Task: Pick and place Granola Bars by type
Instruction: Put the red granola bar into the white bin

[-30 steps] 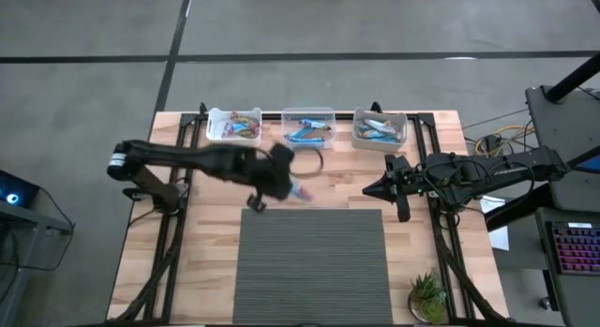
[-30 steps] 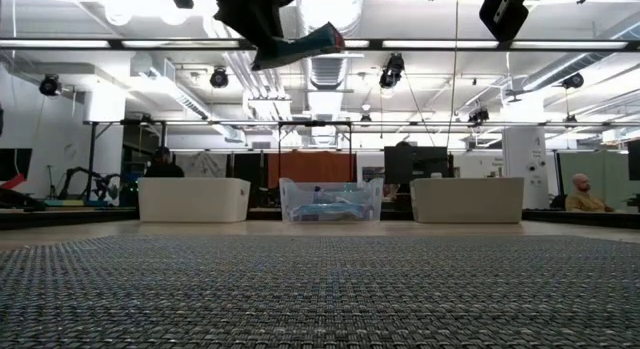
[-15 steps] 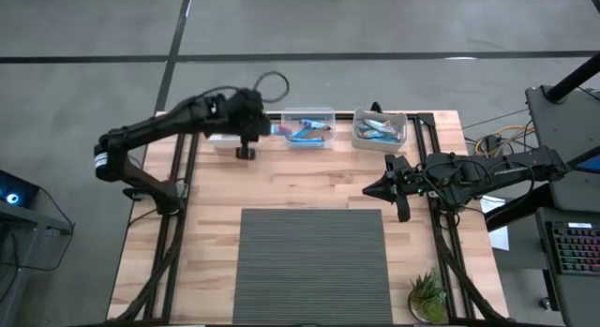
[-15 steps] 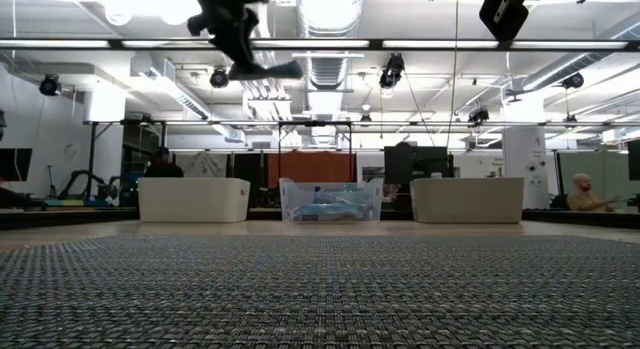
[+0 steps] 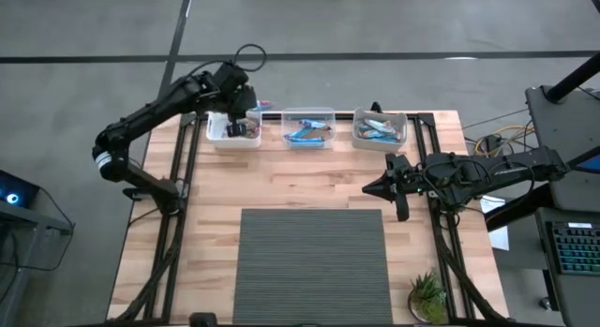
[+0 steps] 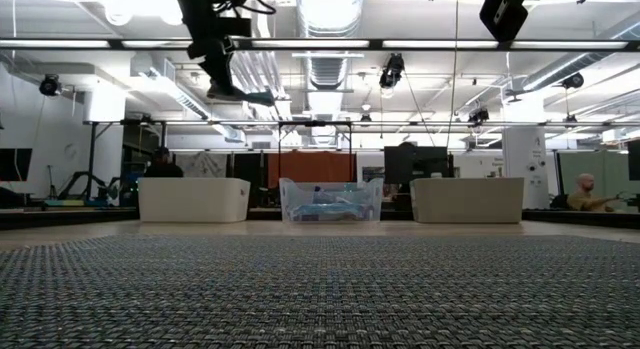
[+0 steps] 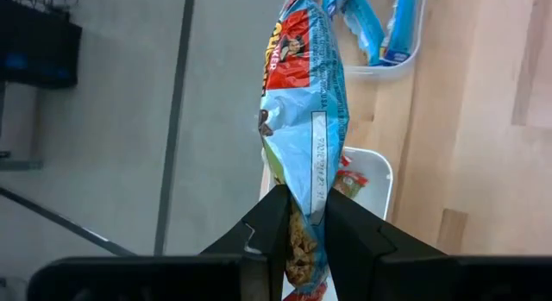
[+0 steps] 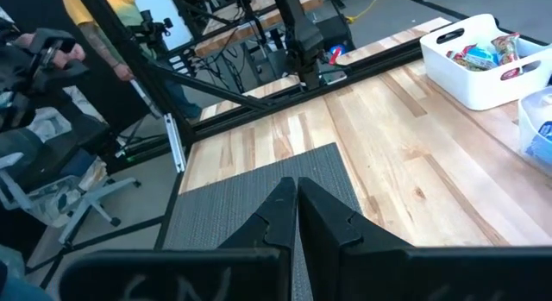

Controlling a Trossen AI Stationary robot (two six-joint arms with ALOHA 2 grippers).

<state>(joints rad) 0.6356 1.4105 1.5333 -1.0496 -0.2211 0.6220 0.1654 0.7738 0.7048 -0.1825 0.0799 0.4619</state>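
Observation:
My left gripper (image 5: 240, 124) hangs high over the left white bin (image 5: 217, 132) at the table's far edge, shut on a light blue granola bar with a red patch (image 7: 304, 111). Gripper (image 6: 222, 81) and bar (image 6: 255, 96) also show high up in the low view. The white bin holds multicoloured bars (image 8: 483, 51). The middle clear bin (image 5: 308, 126) and the right bin (image 5: 380, 128) hold blue bars. My right gripper (image 5: 368, 188) is shut and empty above the bare wood at the right (image 8: 296, 197). My left gripper pinches the bar between its two fingers (image 7: 267, 223), across the wrapper's flat faces a little way in from one end (image 7: 304, 197). The longer part of the bar sticks out past the fingertips. The bar is lifted clear, above the white bin.
A dark ribbed mat (image 5: 311, 266) covers the table's near middle. A small plant (image 5: 428, 297) stands at the near right corner. Black rails (image 5: 187, 177) run along both sides. People show in the room beyond (image 6: 578, 194).
My left gripper has carried the bar from above the wood just past the mat's far edge toward the table's far left, over the left white bin. It stays shut on the bar, which stays clear of everything.

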